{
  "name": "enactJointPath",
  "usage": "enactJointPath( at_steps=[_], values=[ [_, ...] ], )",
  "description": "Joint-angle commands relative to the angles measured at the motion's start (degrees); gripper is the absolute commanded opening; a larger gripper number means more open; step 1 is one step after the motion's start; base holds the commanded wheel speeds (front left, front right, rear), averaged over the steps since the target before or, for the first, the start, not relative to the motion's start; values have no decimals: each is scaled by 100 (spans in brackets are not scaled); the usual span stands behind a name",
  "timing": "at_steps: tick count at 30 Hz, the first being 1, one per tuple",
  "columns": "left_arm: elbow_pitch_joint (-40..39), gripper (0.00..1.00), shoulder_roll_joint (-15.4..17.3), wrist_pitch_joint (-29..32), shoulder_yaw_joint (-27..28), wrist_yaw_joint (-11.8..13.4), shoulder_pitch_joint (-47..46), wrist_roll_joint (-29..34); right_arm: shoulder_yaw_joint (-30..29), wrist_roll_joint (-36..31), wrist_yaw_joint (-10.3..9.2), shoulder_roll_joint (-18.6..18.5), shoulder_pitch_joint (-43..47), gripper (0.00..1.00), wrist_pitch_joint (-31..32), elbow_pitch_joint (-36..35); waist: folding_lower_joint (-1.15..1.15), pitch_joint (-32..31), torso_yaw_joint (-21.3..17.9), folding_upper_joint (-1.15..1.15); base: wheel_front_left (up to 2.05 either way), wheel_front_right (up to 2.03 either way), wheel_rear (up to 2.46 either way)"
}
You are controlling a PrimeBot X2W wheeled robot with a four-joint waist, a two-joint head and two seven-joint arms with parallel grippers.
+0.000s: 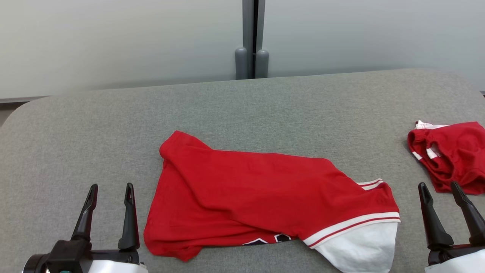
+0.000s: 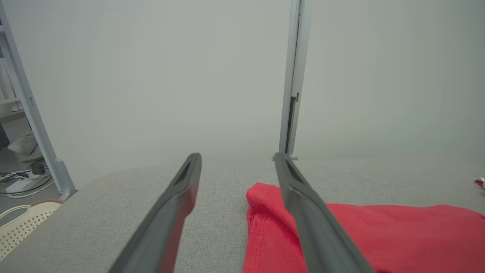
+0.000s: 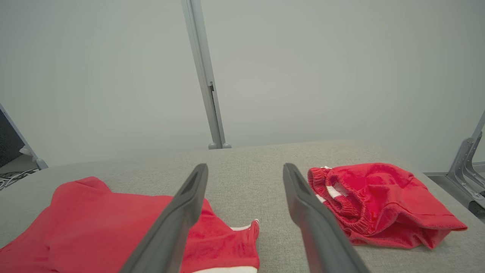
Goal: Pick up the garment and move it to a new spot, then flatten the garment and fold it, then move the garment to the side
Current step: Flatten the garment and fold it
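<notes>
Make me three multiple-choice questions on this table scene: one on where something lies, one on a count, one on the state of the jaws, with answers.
1. Where is the smaller red garment relative to the large red garment? A. On top. B. On the robot's left. C. On the robot's right, apart.
2. How many red garments lie on the grey table? A. One. B. Two. C. Three.
3. How do both arms' jaws stand? A. Open, empty. B. Left shut on cloth. C. Both shut.
Answers: C, bare table shows between them; B, one central, one at the right; A, each wrist view shows them spread, gripping nothing.
</notes>
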Motion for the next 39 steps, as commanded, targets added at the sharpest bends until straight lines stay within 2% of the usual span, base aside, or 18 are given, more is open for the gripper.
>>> enactJointPath(
  at_steps=[1,17,24,31,32,33,34,39],
  values=[
    [-16,100,46,48,-4,37,71,34,-12,3,-1,3,53,100,33,-11,0,-58,-61,0,0,0,0],
    [-209,100,134,124,-22,127,28,62,47,66,0,75,94,100,-12,118,0,28,-50,0,0,0,0],
    [-229,100,148,167,-96,157,-109,134,402,200,0,238,457,100,0,893,0,182,-32,0,0,0,0],
    [-207,100,112,162,-213,136,-278,188,744,359,0,178,181,100,-254,1597,0,332,11,0,0,0,0],
    [-203,100,114,163,-225,130,-302,191,821,390,0,153,153,49,-255,1627,0,344,18,0,0,0,0],
    [-193,100,115,163,-235,124,-329,200,900,439,0,115,128,49,-266,1636,0,355,25,0,0,0,0],
    [-185,100,119,160,-241,125,-332,206,932,467,-1,85,102,0,-316,1605,0,363,28,0,0,0,0],
    [-207,100,127,106,-221,169,-381,221,1064,609,-1,-52,-105,0,-523,1145,0,429,8,0,0,0,0]
  ],
)
